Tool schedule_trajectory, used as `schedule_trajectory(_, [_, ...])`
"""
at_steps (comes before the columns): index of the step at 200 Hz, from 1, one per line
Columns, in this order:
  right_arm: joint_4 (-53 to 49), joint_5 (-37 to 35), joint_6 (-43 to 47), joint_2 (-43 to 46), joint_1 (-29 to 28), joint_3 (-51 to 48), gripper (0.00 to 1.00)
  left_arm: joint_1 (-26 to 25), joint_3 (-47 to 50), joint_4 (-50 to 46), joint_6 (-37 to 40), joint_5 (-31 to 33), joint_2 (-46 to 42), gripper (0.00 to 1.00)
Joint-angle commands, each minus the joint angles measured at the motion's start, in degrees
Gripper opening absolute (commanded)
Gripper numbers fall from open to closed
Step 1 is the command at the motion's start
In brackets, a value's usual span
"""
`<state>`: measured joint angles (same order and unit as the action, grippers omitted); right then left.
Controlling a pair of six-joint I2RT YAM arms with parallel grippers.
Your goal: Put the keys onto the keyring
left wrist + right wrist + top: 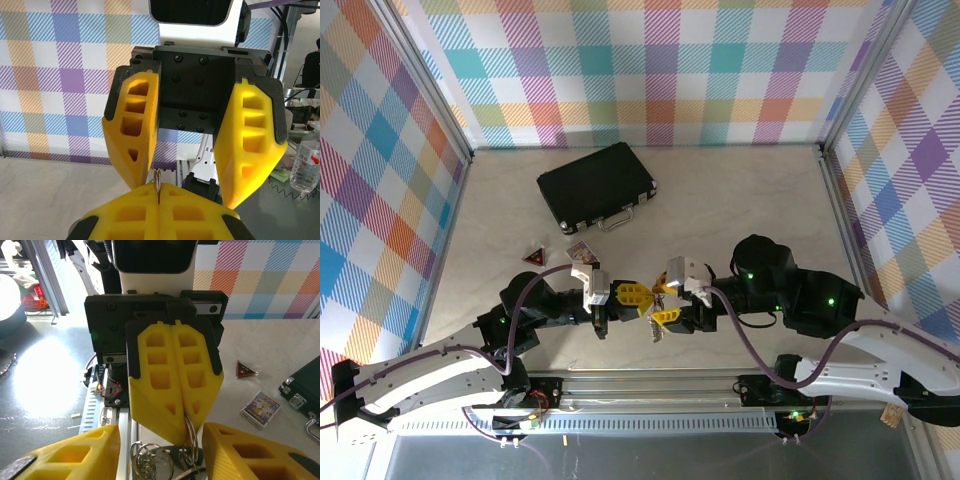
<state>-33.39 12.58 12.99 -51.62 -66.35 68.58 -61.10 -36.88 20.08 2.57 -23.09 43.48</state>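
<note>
- The left gripper has its yellow fingers pressed together, pinching the upper edge of the keyring at their tips.
- In the left wrist view only a thin sliver of that ring stands up out of the seam between the two closed fingers.
- The right gripper faces the left one head-on with its fingers spread wide, one on each side of the left gripper's tips.
- From above, the two grippers meet nose to nose over the near part of the worktop, just ahead of the arm bases.
- The ring hangs below the left fingertips, and a cluster of keys and further rings sits just beneath it, between the right gripper's open fingers.
- The bottom edge of the right wrist view cuts the keys off, so whether any key is threaded on the pinched ring cannot be told.
- The closed fingers block most of the ring from the left wrist camera only.
- A black case with metal latches lies farther back on the worktop, well apart from the grippers.
- A small card pack rests between the case and the left arm.
- A red triangle lies just to the left of the pack.
- Plaid walls close in the worktop on three sides.
- A water bottle stands outside the enclosure.
</note>
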Motion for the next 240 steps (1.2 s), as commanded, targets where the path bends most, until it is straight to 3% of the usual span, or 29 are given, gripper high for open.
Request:
schedule_trajectory(1, [2.5,2.5,-0.5,1.3,0.6,-0.4,0.44,0.1,-0.7,2.8,0.3,-1.4,-0.4,0.00])
schedule_trajectory(121, [4.7,1.1,-2.5,4.8,2.8,-3.5,0.45,0.1,0.1,5.7,-1.3,-4.5,0.1,0.00])
schedule_trajectory(217, [5.1,7.7,-2.7,2.5,4.4,-3.7,0.33,0.1,0.1,5.7,-1.9,-5.4,-0.8,0.00])
schedule_trajectory(240, [5.3,9.4,-2.6,2.2,4.6,-3.6,0.24,0.1,0.3,5.6,-1.9,-5.2,-1.0,0.00])
